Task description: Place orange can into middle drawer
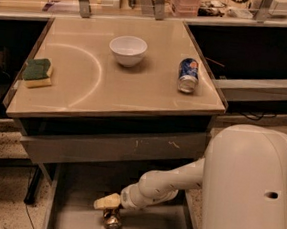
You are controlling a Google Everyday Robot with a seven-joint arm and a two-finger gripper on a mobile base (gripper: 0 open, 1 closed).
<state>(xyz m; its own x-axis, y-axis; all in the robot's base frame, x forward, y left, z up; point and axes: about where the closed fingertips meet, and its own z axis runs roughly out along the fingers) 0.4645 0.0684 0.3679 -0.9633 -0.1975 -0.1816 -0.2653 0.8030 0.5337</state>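
The middle drawer [69,218] is pulled open below the tabletop, a wide shallow grey tray. The orange can [112,220] sits low inside it, shiny orange-gold, directly under my gripper. My gripper [109,210] reaches down into the drawer from the right on the white arm [167,186], with a pale yellowish finger [106,201] showing above the can. The gripper is at the can's top; it is open and no longer grips it.
On the tabletop stand a white bowl [127,50], a blue can with a red-white logo [188,75] and a green-and-yellow sponge [37,72]. A grey drawer front with white scratch marks [115,146] is above the open drawer. The robot's white body [249,191] fills the lower right.
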